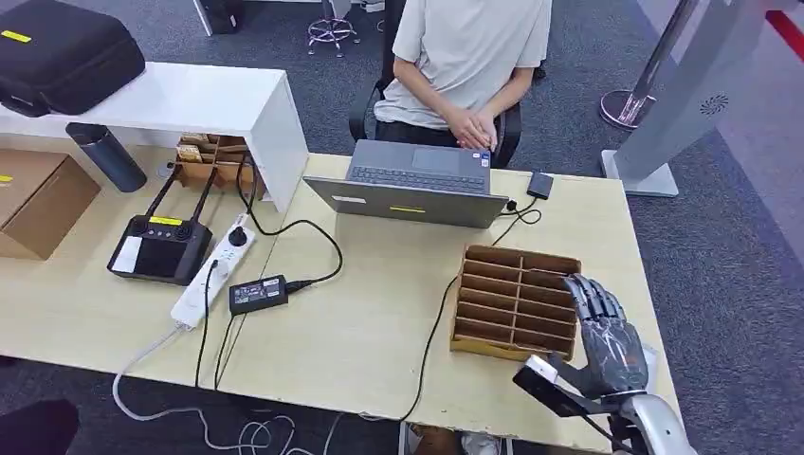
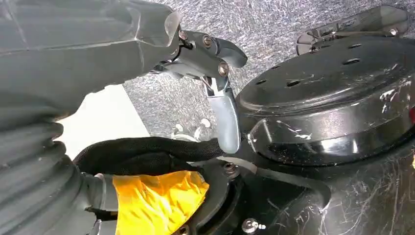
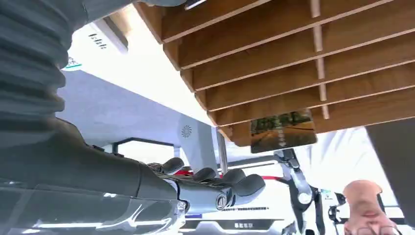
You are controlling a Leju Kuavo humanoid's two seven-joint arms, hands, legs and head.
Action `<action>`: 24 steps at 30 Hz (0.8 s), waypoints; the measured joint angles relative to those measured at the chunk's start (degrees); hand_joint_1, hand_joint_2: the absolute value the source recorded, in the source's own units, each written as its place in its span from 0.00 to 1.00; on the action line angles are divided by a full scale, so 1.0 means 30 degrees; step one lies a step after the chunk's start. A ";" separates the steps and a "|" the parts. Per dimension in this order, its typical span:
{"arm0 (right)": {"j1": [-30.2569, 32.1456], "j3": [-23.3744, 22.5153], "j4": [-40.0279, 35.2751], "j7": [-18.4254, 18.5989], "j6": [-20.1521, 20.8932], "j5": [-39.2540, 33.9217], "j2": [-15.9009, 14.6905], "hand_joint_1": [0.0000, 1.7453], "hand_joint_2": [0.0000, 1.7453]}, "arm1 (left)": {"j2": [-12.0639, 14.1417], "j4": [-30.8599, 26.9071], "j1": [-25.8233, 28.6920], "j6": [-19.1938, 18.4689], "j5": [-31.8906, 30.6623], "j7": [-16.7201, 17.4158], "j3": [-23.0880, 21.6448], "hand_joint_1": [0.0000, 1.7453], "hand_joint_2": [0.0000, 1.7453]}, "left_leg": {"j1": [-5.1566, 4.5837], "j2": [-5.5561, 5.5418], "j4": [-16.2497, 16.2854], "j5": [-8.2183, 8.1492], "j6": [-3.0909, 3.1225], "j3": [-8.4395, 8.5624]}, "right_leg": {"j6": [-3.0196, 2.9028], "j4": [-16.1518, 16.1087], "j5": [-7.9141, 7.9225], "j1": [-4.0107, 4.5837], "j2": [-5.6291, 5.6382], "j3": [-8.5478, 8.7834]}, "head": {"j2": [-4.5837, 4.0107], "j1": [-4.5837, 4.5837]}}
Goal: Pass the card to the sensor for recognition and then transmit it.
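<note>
A wooden slotted rack (image 1: 517, 301) stands on the right part of the table. My right hand (image 1: 602, 332) lies at the rack's right edge with its fingers stretched out and nothing in them. In the right wrist view a card (image 3: 283, 129) with a dark green picture sticks out of one slot of the rack (image 3: 293, 73), and my fingers (image 3: 230, 183) are close to it but apart from it. A small black box (image 1: 539, 184) on a cable lies beside the laptop. My left hand (image 2: 215, 63) hangs beside my body, holding nothing.
A grey laptop (image 1: 412, 185) sits at the table's far edge with a person (image 1: 469, 57) seated behind it. A power strip (image 1: 213, 270), a black adapter (image 1: 258, 294) and a controller (image 1: 159, 246) lie to the left. A grey kiosk stand (image 1: 683, 90) is at the far right.
</note>
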 joint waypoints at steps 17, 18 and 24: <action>0.1152 -0.0991 -0.0284 0.0080 -0.0204 0.0051 0.0087 0.00 1.00 | 0.0051 -0.0117 0.0032 0.0204 0.0197 -0.0029 0.0000 0.00 1.00 | 0.0006 0.0000 0.0000 0.0000 0.0000 -0.0002 | 0.0000 0.0001 0.0000 0.0004 -0.0001 -0.0001 | 0.0000 0.0000; 0.1197 -0.1034 -0.0321 0.0080 -0.0204 0.0051 0.0095 0.00 1.00 | 0.0051 -0.0124 0.0032 0.0219 0.0197 -0.0029 -0.0007 0.00 1.00 | 0.0005 0.0000 0.0000 0.0000 0.0000 -0.0002 | 0.0000 0.0000 0.0000 0.0004 0.0000 -0.0001 | 0.0000 0.0000; 0.1326 -0.1129 -0.0430 0.0080 -0.0204 0.0051 0.0102 0.00 1.00 | 0.0080 -0.0190 0.0035 0.0248 0.0219 -0.0029 -0.0007 0.00 1.00 | 0.0009 0.0001 0.0000 0.0001 -0.0002 0.0001 | -0.0001 0.0001 0.0000 0.0008 0.0000 0.0000 | 0.0000 0.0000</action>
